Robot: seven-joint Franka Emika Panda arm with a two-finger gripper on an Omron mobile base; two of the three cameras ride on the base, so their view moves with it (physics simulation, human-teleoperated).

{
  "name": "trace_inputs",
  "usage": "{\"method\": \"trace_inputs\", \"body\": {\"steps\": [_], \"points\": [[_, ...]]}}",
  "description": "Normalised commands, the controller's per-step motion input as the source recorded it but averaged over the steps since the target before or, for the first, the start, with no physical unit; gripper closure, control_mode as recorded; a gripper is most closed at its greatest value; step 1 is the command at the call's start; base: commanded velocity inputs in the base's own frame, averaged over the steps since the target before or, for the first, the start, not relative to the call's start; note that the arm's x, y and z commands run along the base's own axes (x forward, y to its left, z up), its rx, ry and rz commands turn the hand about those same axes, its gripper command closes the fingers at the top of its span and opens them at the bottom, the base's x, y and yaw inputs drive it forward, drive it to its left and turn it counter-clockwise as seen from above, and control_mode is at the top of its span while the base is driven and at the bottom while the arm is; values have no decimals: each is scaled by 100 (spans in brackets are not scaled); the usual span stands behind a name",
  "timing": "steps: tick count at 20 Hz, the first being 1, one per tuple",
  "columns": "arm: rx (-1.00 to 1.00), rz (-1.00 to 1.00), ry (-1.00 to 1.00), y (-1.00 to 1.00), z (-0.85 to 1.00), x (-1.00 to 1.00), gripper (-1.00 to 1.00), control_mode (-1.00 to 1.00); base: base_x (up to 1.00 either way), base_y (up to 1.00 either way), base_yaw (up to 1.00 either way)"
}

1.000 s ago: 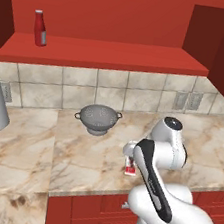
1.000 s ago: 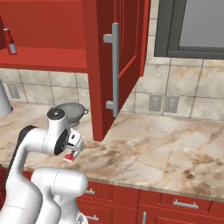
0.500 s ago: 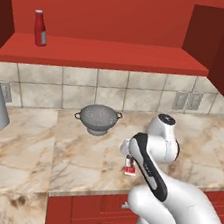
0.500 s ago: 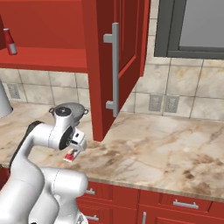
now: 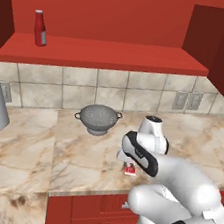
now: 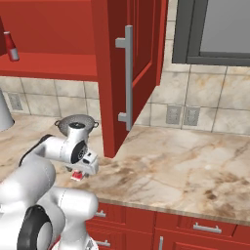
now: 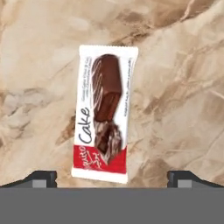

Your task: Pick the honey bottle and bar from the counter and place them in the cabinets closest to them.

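**A:** Right under the gripper (image 7: 112, 177), what have we got?

**B:** The bar (image 7: 105, 113), lying flat on the counter (image 7: 183, 87). From the hand camera it sits between the two fingertips (image 7: 41, 178), lengthwise away from them, its red end nearest. The fingers stand wide apart, one either side of the wrapper, and hold nothing.

**A:** Touching it?

**B:** I can't tell how high the tips are above it. In the left base camera the bar (image 5: 130, 170) peeks out just below the hand, and one fingertip shows just left of it.

**A:** So what could go wrong from here?

**B:** As I judge it, mostly the thinness. A flat packet on stone gives the fingers little to bite. If they close too high, they meet above it and come away with nothing. If they come down too hard, the tips press into the counter first.

**A:** And the aim?

**B:** The bar lies a shade toward one fingertip rather than dead centre, and slightly tilted. Closing could nudge it sideways or spin it before both tips make contact, and a slick wrapper may slip out.

**A:** Anything nearby to worry about?

**B:** The colander (image 5: 98, 118) is beyond the gripper, apart from it. The open cabinet door (image 6: 129, 73) hangs above and off to the side, so a careless lift toward the shelf (image 5: 107, 55) might clip it.
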Motion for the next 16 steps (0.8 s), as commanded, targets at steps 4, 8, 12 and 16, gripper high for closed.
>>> {"method": "trace_inputs", "body": {"steps": [4,8,12,16], "points": [[0,0,11,0,-59,0,-100,-100,0,0,0],[0,0,2,0,-38,5,-100,-100,0,0,0],[-6,0,0,0,-24,19,-100,-100,0,0,0],[-6,0,0,1,-21,14,100,-100,0,0,0]]}}
